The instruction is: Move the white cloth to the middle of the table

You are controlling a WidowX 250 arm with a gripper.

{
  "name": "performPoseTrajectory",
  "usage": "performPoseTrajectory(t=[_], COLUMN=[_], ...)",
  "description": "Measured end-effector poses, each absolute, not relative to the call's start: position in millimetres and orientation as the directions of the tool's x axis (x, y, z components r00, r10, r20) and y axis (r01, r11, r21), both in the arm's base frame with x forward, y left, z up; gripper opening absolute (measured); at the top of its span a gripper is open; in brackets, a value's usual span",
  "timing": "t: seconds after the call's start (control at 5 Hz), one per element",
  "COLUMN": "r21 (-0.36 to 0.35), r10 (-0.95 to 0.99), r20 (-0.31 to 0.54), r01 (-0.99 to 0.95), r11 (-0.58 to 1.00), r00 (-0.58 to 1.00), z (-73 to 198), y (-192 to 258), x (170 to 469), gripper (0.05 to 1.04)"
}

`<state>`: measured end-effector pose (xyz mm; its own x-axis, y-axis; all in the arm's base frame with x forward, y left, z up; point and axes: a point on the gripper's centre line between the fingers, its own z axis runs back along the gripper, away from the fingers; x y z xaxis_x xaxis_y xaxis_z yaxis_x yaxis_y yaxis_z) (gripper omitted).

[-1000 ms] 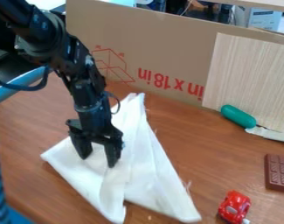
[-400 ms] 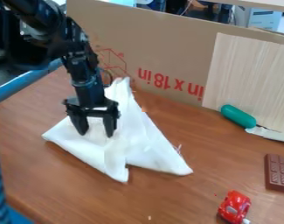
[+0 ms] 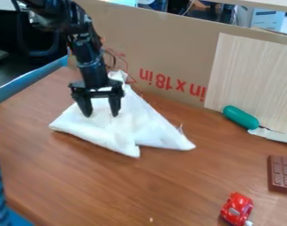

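Observation:
The black gripper (image 3: 99, 112) hangs over the back left part of the brown table (image 3: 104, 185), its two fingers spread apart and pointing down onto the white cloth. Beneath and around the fingertips lies the white cloth (image 3: 130, 126), a crumpled, folded triangle with one corner to the left, one to the right and a narrow end running back behind the gripper toward the cardboard. Whether the fingertips press on the fabric is hard to tell.
A cardboard wall (image 3: 163, 53) and a light wooden board (image 3: 254, 79) close off the back. Near the board lies a green-handled knife (image 3: 241, 117). At the right are a chocolate bar (image 3: 280, 174) and a red toy car (image 3: 237, 209). A blue rail (image 3: 30, 81) runs along the left.
The gripper has moved back toward the cardboard, and the cloth has slid back with it, its front corners drawn away from the table's front. The other objects are unmoved.

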<state>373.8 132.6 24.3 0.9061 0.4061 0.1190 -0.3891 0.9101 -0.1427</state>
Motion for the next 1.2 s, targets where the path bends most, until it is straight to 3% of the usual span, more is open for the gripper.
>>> performPoseTrajectory(t=[0.4, 0.8, 1.2], r21=[-0.130, -0.070, -0.058], r10=[0.412, 0.298, 0.169], r20=[0.102, 0.093, 0.067], r01=[-0.399, -0.292, -0.165], r11=[0.908, 0.954, 0.984], r00=[0.905, 0.950, 0.983], z=[15.5, 0.0, -2.3], y=[131.9, 109.0, 80.2], x=[369.7, 334.7, 285.2], gripper=[1.000, 1.000, 0.999])
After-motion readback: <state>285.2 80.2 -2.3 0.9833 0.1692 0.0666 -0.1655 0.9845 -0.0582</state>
